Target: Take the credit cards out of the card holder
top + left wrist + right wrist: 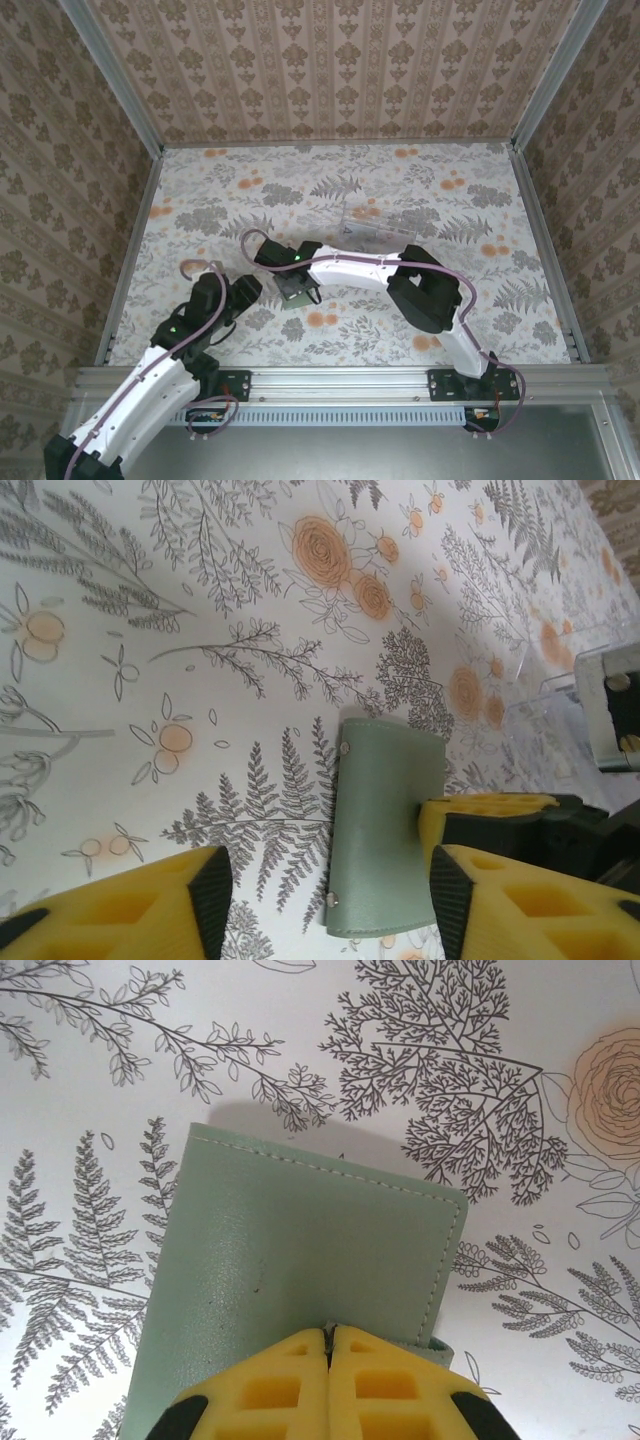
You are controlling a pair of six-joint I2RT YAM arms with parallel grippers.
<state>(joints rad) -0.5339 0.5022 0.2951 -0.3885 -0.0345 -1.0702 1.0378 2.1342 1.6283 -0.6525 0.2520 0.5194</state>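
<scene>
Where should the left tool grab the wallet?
The wallet lies flat and closed, one edge pinched by the right tool. The left tool should probably take the free opposite edge, coming in low from that side, since only the edges offer a pinch.

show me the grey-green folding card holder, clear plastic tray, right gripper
grey-green folding card holder (300, 1250): right wrist view, cover's middle
clear plastic tray (378, 225): top external view, wall
right gripper (330, 1336): right wrist view, between fingertips

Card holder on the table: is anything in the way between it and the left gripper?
Nothing visible. The closed card holder lies on bare tablecloth, framed between the fingers of the open left gripper. The right gripper is shut on one edge of it, close beside the left gripper's right-hand finger.
</scene>
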